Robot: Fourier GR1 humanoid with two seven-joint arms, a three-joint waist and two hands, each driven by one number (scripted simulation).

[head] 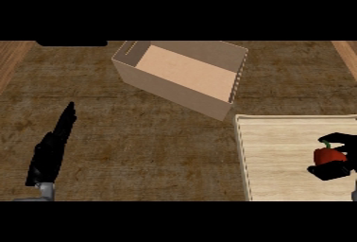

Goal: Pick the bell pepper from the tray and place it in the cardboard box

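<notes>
At the lower left the left hand (pixel 50 150) rests over the counter (pixel 146 142), seen edge-on with straight fingers pointing up the view and holding nothing. Beyond the middle, an open cardboard box (pixel 182 72) stands on the counter, turned at an angle. Its near corner comes close to the tray's far left corner, and no other thing lies between them. The pale wooden tray (pixel 279 144) fills the lower right. Near its right side is the red bell pepper (pixel 328 155), green stem up, with the right hand (pixel 330 171) curled around it, fingers above and below.
</notes>
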